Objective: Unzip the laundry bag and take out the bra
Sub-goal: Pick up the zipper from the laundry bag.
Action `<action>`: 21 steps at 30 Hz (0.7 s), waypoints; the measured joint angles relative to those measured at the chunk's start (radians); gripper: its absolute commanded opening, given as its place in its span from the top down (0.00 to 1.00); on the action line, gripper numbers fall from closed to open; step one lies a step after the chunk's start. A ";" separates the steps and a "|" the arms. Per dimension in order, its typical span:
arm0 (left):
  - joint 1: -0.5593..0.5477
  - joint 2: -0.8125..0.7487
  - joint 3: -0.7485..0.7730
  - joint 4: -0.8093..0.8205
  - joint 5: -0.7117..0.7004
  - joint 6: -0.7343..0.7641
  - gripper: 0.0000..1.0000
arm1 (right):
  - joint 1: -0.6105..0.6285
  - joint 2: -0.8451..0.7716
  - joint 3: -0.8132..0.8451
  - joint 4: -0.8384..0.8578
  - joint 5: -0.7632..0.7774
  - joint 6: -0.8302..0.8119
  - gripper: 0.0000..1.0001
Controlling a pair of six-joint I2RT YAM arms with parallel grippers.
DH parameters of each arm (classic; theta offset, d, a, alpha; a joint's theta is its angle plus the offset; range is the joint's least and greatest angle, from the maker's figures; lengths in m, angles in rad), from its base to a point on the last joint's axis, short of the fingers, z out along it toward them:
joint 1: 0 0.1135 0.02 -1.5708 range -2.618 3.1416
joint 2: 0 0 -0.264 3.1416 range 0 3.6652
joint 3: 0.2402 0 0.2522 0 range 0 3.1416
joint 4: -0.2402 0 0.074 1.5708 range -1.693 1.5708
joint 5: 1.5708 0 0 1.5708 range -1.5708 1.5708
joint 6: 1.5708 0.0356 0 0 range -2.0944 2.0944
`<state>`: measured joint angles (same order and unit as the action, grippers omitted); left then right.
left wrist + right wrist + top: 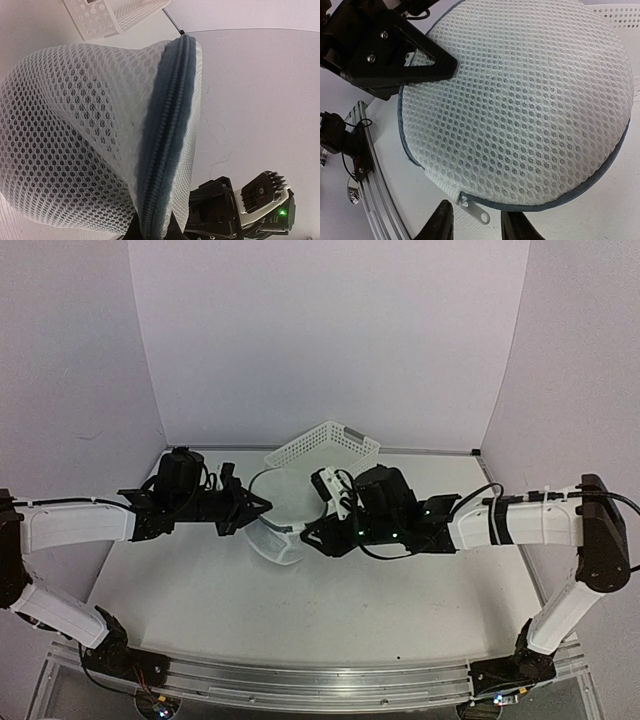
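Observation:
The laundry bag [280, 508] is a white mesh pouch with a grey-blue zipper rim, held off the table between the two arms. My left gripper [150, 234] is shut on its zipper seam [167, 135]; seen from the right wrist, the left gripper's fingers [427, 62] clamp the bag's upper left edge. My right gripper [477, 227] stands open at the bag's lower rim. The metal zipper pull [476, 212] hangs between its fingertips and touches neither. The zipper looks closed. The bra is hidden from view.
A white perforated plastic basket [322, 445] lies tilted behind the bag near the back wall. The aluminium rail [300, 680] runs along the table's near edge. White walls enclose the back and both sides.

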<state>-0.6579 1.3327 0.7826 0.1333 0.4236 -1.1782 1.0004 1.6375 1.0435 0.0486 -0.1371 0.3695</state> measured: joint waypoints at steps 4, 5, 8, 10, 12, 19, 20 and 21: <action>0.000 0.000 0.000 0.000 0.000 -0.001 1.00 | 0.004 0.001 0.015 -0.009 0.009 -0.010 0.80; 0.000 0.000 0.000 0.000 0.000 -0.001 1.00 | 0.005 0.002 0.017 -0.011 0.011 -0.013 0.81; 0.001 0.000 0.000 0.000 0.000 -0.002 1.00 | 0.010 0.007 0.022 -0.015 0.019 -0.017 0.93; 0.001 0.000 0.000 0.000 0.000 -0.002 1.00 | 0.011 0.011 0.022 -0.019 0.024 -0.024 1.00; 0.001 0.000 0.000 0.000 0.000 -0.002 1.00 | 0.011 0.014 0.023 -0.024 0.026 -0.027 1.00; 0.001 0.000 0.000 0.001 0.000 -0.001 1.00 | 0.019 0.014 0.023 -0.029 0.053 -0.029 1.00; 0.001 0.000 0.000 0.001 0.001 0.000 1.00 | 0.020 0.014 0.023 -0.030 0.060 -0.029 1.00; 0.001 0.000 0.000 0.001 0.002 0.000 1.00 | 0.021 0.014 0.023 -0.030 0.068 -0.030 1.00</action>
<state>-0.6571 1.3327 0.7826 0.1341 0.4252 -1.1778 1.0218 1.6512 1.0668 0.0189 -0.0689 0.3397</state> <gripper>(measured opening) 0.033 0.025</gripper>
